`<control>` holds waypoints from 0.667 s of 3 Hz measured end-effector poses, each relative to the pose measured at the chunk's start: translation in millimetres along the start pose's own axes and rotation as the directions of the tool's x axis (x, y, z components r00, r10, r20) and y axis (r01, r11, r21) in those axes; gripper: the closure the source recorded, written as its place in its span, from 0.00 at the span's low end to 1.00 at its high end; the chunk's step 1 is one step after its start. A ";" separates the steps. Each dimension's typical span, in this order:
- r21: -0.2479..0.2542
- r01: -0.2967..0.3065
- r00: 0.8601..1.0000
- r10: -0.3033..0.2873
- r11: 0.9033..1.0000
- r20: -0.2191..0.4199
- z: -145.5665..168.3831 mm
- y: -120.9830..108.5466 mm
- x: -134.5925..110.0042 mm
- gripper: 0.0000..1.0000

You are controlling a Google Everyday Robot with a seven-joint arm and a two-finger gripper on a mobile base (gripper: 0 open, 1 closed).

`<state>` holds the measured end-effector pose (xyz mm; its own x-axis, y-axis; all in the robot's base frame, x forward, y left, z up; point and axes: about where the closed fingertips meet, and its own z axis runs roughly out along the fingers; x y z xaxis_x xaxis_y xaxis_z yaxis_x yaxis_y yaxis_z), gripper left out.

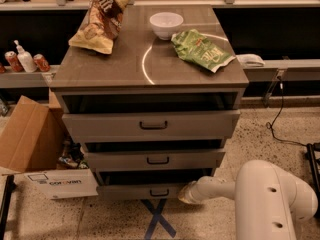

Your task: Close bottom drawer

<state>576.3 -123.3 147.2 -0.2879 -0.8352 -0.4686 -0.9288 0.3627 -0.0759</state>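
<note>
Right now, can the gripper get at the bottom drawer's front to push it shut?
Probably yes: the gripper sits low at the right end of the front of the bottom drawer, with nothing between them. Whether they actually touch is unclear.
</note>
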 end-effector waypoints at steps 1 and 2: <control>0.026 0.005 1.000 -0.005 1.000 0.005 2.0 -17.1 -10.0 1.00; 0.065 -0.002 1.000 0.002 0.998 0.010 -2.8 -47.7 -20.1 1.00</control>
<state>625.7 -125.0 162.7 -0.2872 -0.8303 -0.4776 -0.9109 0.3909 -0.1319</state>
